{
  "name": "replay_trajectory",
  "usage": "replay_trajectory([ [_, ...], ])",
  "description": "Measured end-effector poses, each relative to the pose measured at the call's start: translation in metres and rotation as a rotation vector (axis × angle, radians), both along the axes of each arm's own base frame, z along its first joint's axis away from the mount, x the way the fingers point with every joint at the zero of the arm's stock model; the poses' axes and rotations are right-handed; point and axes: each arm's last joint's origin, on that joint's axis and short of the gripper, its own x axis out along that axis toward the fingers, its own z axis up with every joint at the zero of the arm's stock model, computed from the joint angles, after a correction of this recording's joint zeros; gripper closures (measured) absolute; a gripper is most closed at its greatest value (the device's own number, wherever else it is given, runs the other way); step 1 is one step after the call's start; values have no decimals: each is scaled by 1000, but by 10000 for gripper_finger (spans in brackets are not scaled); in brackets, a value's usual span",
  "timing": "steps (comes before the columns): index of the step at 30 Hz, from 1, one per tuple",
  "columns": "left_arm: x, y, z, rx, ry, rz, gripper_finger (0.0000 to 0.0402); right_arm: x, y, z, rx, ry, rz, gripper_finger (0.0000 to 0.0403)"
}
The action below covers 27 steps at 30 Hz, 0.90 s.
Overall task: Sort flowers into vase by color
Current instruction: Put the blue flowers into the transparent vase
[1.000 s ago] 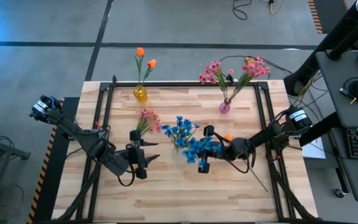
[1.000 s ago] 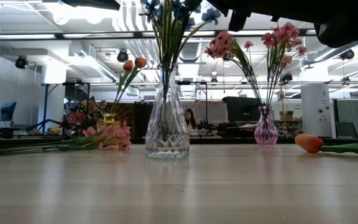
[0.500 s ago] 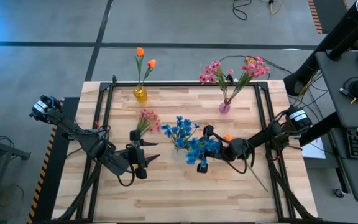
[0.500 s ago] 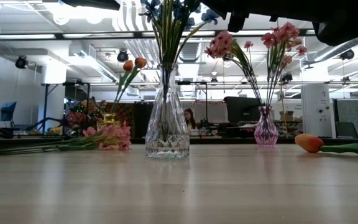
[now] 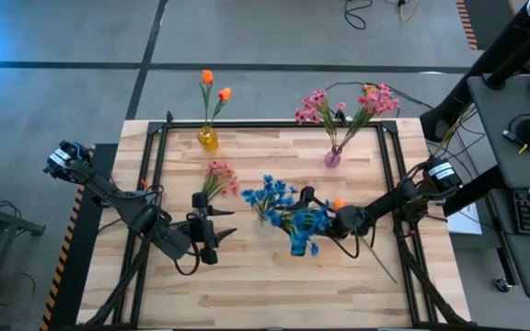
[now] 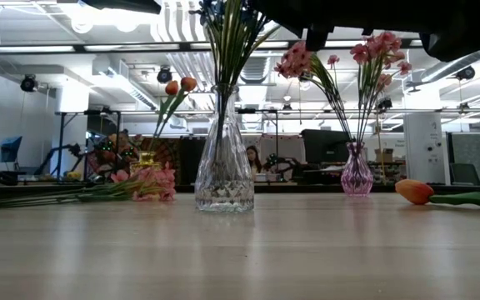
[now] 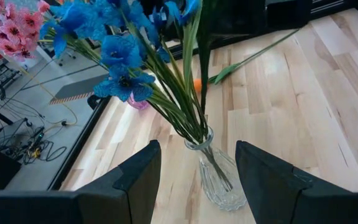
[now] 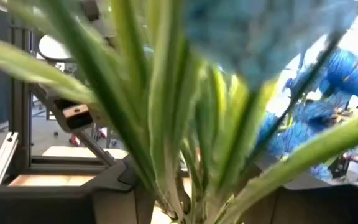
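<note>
Three vases are holding sorted flowers, blue stems [image 5: 283, 207] sitting in the clear vase [image 6: 223, 171] mid-surface under my right claw [image 5: 304, 221], its jaws opening, while one pink spray [image 5: 219, 175] and one orange bud [image 6: 415, 192] are lying unsorted.

Blue flowers [image 5: 279, 204], pink flowers [image 5: 219, 175], orange tulip [image 6: 415, 192]

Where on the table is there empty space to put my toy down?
The front of the table, nearer than both arms, is bare wood. So is the strip between the yellow vase and pink vase. The middle is crowded: the blue flowers in the clear vase, loose pink flowers, an orange tulip, and both hands.
</note>
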Motion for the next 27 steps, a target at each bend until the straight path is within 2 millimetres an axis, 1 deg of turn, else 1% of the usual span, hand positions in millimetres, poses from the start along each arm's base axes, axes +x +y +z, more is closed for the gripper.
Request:
replay_trajectory([
  [8,0,0,0,1,2,0,212,1,0,-5,15,46,-2,203],
  [15,0,0,0,-5,-4,2,212,1,1,-6,21,61,-14,197],
  [18,2,-2,3,-35,-34,-9,212,1,1,-6,23,62,-13,197],
  [20,7,-5,5,-75,-79,-29,212,1,1,-6,23,62,-13,197],
  [22,15,-11,3,-79,-106,-70,212,1,1,-6,23,62,-13,197],
  [27,37,-26,-9,24,-158,-113,212,1,1,-6,26,61,-12,197],
])
